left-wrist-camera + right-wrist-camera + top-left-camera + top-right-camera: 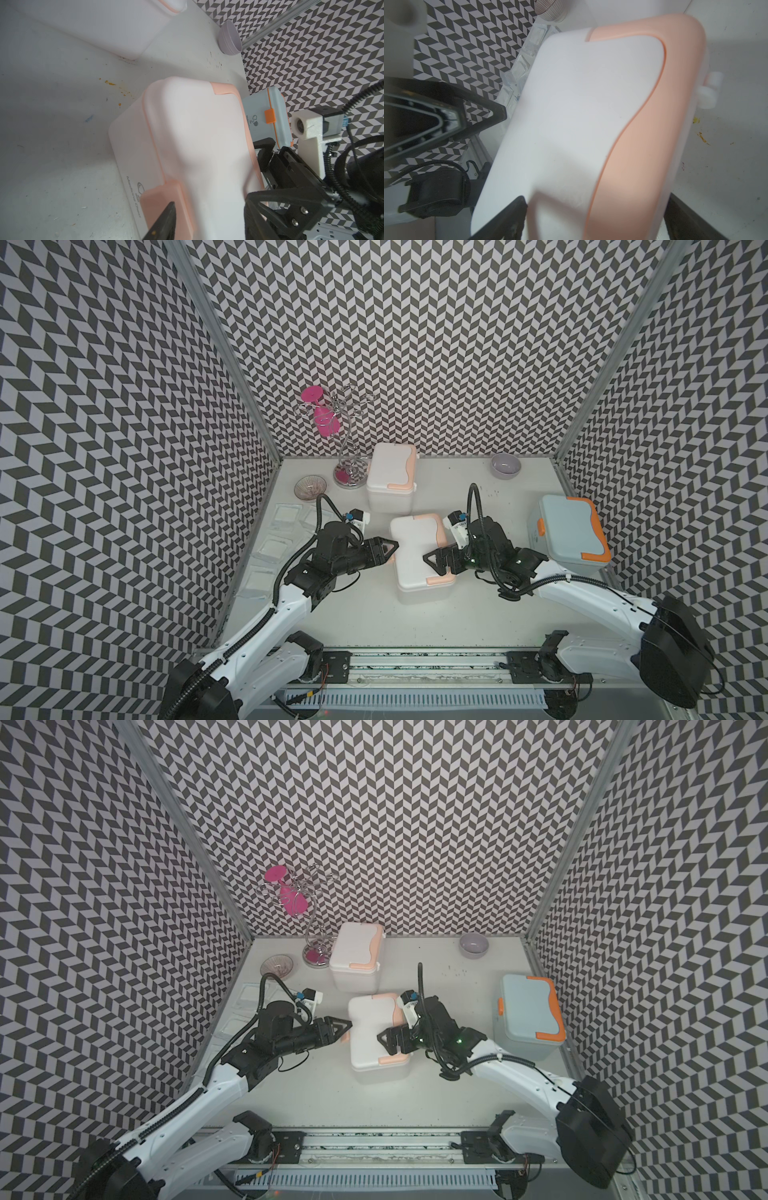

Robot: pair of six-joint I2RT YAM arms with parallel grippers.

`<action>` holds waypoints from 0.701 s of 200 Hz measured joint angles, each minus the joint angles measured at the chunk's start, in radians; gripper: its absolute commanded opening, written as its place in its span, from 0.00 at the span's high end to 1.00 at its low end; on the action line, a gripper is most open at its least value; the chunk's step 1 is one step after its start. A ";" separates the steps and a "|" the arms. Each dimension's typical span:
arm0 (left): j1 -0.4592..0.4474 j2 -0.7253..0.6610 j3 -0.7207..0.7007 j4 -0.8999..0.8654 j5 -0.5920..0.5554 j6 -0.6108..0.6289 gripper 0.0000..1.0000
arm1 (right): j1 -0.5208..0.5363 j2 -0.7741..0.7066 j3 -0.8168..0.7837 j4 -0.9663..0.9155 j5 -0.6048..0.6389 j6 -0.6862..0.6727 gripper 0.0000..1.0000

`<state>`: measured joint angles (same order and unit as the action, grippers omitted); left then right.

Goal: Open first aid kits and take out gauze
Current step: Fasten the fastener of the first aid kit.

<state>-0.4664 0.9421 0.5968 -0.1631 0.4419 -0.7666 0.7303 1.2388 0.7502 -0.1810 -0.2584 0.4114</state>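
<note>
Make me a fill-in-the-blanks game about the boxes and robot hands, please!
The pale blue first aid kit has ____ trim.
The left gripper and right gripper reach over the near white first aid kit, whose lid is ____.
The stemmed glass hanging on the wire rack is ____.
Missing words: orange; closed; pink.

White kit (415, 560): smooth matt plastic, peach trim alike. Gauze wrappers (272, 549): clear glossy film. Wire stand (349, 477): polished metal (mirror-bright). Tabletop (457, 614): matt, stained.
</note>
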 measured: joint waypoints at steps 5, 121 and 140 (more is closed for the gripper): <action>0.000 0.000 0.000 0.000 -0.003 0.000 0.47 | 0.000 0.000 0.000 0.000 0.000 0.000 0.03; 0.000 0.037 0.000 0.011 -0.003 0.003 0.44 | -0.001 0.000 0.000 0.003 -0.001 0.001 0.07; -0.005 0.051 0.000 0.021 -0.002 0.003 0.43 | -0.001 0.000 0.000 0.005 -0.002 0.001 0.07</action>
<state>-0.4717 0.9932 0.5968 -0.1425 0.4397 -0.7639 0.7296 1.2388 0.7502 -0.1764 -0.2600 0.4122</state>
